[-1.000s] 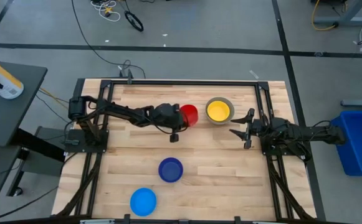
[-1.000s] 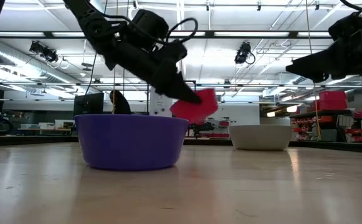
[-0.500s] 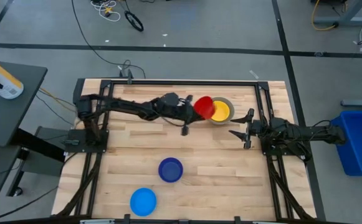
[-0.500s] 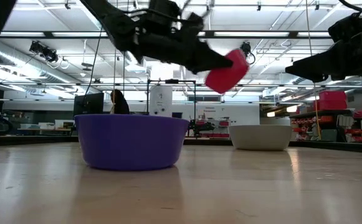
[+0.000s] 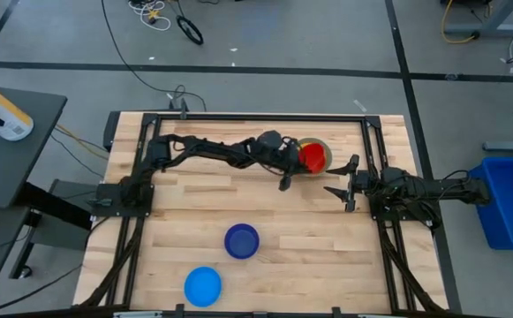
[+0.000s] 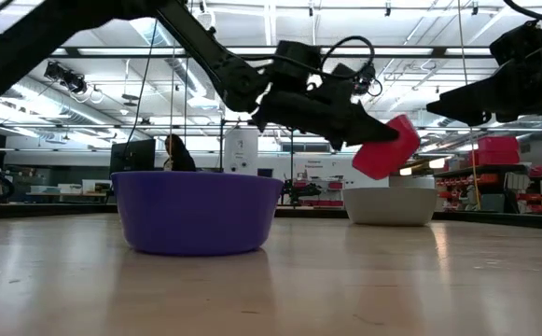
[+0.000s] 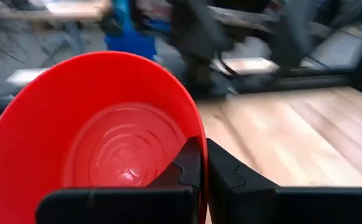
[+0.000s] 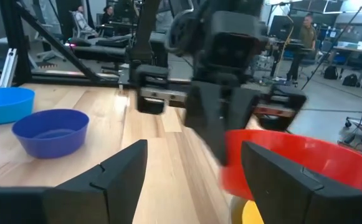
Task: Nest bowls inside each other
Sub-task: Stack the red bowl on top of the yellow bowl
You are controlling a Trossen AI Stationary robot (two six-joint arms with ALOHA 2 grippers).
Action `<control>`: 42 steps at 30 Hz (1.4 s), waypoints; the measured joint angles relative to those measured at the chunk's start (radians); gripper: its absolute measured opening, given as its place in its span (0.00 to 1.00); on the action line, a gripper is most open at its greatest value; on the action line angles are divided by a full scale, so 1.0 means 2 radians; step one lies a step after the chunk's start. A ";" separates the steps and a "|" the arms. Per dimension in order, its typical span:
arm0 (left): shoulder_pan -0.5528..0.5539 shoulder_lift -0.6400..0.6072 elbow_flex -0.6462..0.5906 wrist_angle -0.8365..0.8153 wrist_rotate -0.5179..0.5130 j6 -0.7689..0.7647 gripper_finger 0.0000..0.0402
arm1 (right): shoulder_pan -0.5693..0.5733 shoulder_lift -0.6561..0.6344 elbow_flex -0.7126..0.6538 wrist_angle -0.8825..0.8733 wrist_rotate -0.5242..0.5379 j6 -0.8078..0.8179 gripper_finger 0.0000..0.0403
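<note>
We see the left gripper [image 5: 293, 162] reaching across the far part of the table [image 5: 194, 212], its fingers [image 7: 196, 165] pressed together on the rim of the red bowl [image 5: 313, 156]. In the left wrist view the rim runs between the 2 dark fingers, 1 inside the bowl and 1 outside. The red bowl is off the table and tilted; in the low view it hangs just above the grey bowl [image 6: 390, 205], with its lower edge close over the grey rim. From above, the red bowl covers most of the grey bowl [image 5: 324, 146], and only a sliver of the yellow bowl [image 8: 250, 213] shows under the red one in the right wrist view. We cannot tell whether the red bowl touches the bowls below it.

The right gripper [image 5: 344, 183] waits near the right edge, just beside the grey bowl, with its fingers [image 8: 121, 169] spread wide and nothing between them.

The dark blue bowl [image 5: 242, 240] sits upright on the near half of the table, well apart from the stack. The light blue bowl [image 5: 203, 285] sits nearer the front edge, to the left of the dark blue one and close to it. Both rest alone.
</note>
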 joint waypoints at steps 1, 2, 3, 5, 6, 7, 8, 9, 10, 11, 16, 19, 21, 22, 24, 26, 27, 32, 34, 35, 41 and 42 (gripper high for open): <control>0.003 0.003 0.004 -0.002 -0.003 -0.001 0.01 | 0.000 0.000 0.000 0.000 0.000 0.002 0.67; 0.005 0.003 0.004 -0.019 -0.001 -0.003 0.01 | 0.000 0.000 0.000 0.000 -0.001 0.004 0.67; 0.007 0.004 0.006 -0.024 -0.006 -0.003 0.01 | 0.000 0.000 0.000 0.000 0.000 0.004 0.68; 0.008 0.003 0.008 -0.034 -0.017 0.000 0.01 | 0.000 0.000 0.000 0.000 0.000 0.004 0.68; 0.010 0.003 0.008 -0.038 -0.016 0.002 0.01 | 0.000 0.000 0.000 0.000 0.001 0.004 0.68; 0.011 0.003 0.008 -0.041 -0.013 0.002 0.01 | 0.000 0.001 0.000 0.000 0.000 0.004 0.69; 0.012 0.003 0.008 -0.044 -0.011 0.002 0.01 | 0.000 0.001 0.000 0.000 0.001 0.004 0.68; 0.014 0.003 0.008 -0.047 -0.007 0.002 0.01 | 0.000 0.001 0.000 0.000 0.001 0.004 0.68; 0.015 0.003 0.008 -0.048 -0.003 0.003 0.01 | 0.000 0.001 0.000 0.000 0.001 0.004 0.68; 0.015 0.007 0.008 -0.044 -0.003 0.006 0.01 | 0.000 0.001 0.000 0.000 0.001 0.004 0.67; 0.018 0.032 0.011 -0.020 -0.003 0.002 0.01 | 0.000 0.002 0.000 0.000 0.000 0.004 0.64; 0.019 0.035 0.014 -0.025 -0.007 -0.002 0.01 | 0.000 0.003 0.000 0.000 0.000 0.004 0.62; 0.018 0.041 0.016 -0.013 -0.025 0.001 0.01 | 0.000 0.003 0.000 0.000 0.000 0.004 0.61; 0.018 0.042 0.016 -0.020 -0.026 -0.002 0.01 | 0.000 0.003 0.000 0.000 0.000 0.004 0.60; 0.018 0.045 0.018 -0.024 -0.026 -0.012 0.01 | 0.000 0.003 0.000 0.000 0.000 0.004 0.59; 0.018 0.044 0.020 -0.021 -0.027 -0.013 0.03 | 0.000 0.003 0.000 0.000 0.000 0.004 0.58; 0.018 0.043 0.020 -0.021 -0.027 -0.013 0.05 | 0.000 0.003 0.000 0.000 0.000 0.004 0.58; 0.017 0.043 0.020 -0.023 -0.026 -0.013 0.14 | 0.000 0.003 0.000 0.000 0.000 0.004 0.55; 0.017 0.043 0.020 -0.023 -0.026 -0.016 0.18 | 0.000 0.003 0.000 0.000 0.000 0.004 0.55; 0.017 0.043 0.020 -0.024 -0.026 -0.017 0.20 | 0.000 0.003 0.000 0.000 0.000 0.004 0.54; 0.017 0.043 0.020 -0.021 -0.045 -0.029 0.33 | 0.000 0.003 0.000 0.000 0.000 0.004 0.51; 0.017 0.043 0.020 -0.018 -0.050 -0.031 0.35 | 0.000 0.003 0.000 0.000 0.000 0.004 0.51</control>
